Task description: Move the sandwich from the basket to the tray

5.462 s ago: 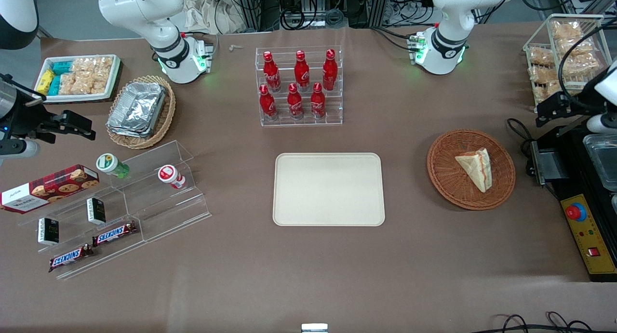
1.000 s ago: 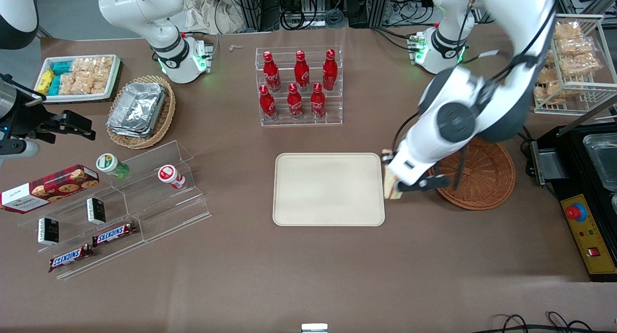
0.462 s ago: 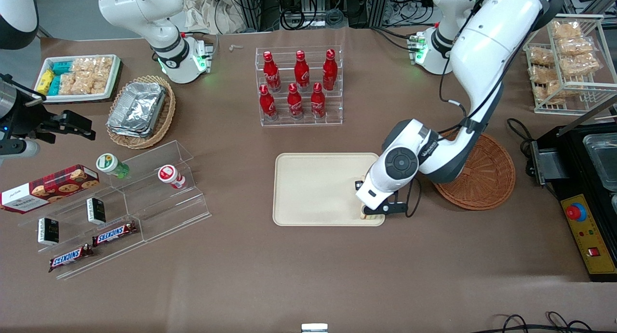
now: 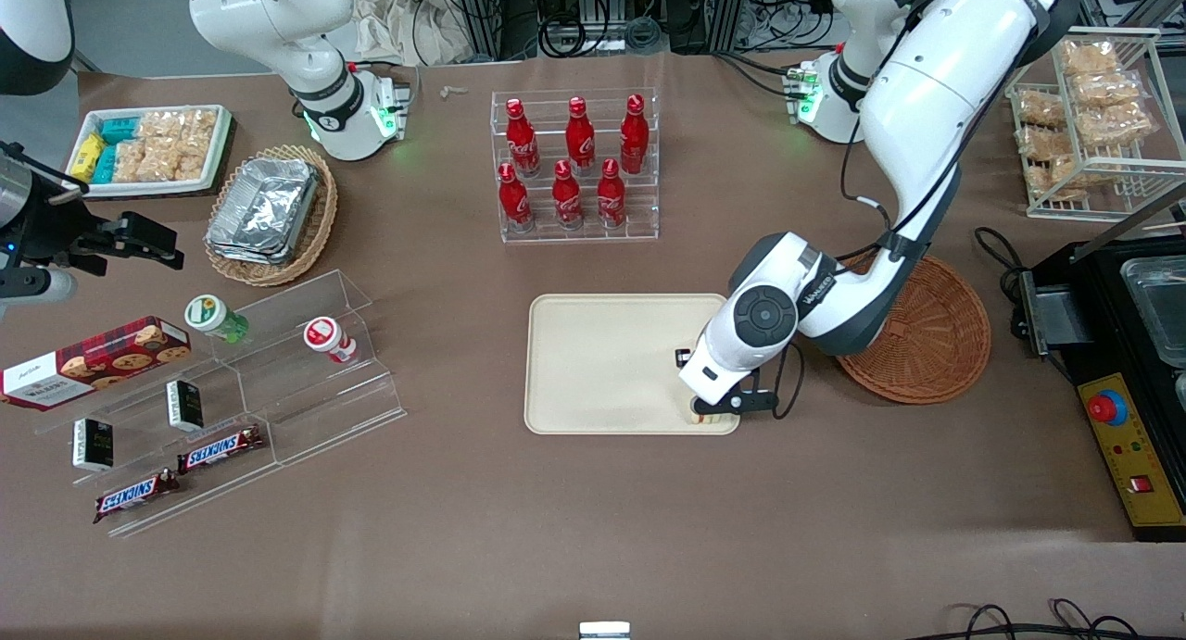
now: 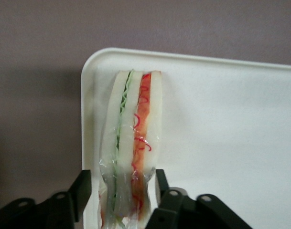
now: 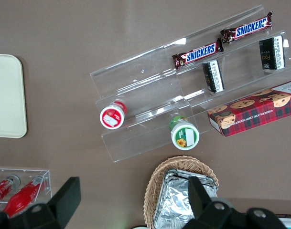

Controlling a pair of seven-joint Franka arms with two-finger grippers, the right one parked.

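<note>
Sandwich now over tray corner nearest basket; gripper jaws clamped on it

Gripper – sandwich over tray corner; basket beside.

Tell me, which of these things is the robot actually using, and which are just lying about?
In use: sandwich, clamped by the gripper over the tray corner; basket.
Lying about: cola bottles, Snickers bars, cookie box, foil containers.

A brown-covered table fronts dark metal framing strung with cables.
</note>
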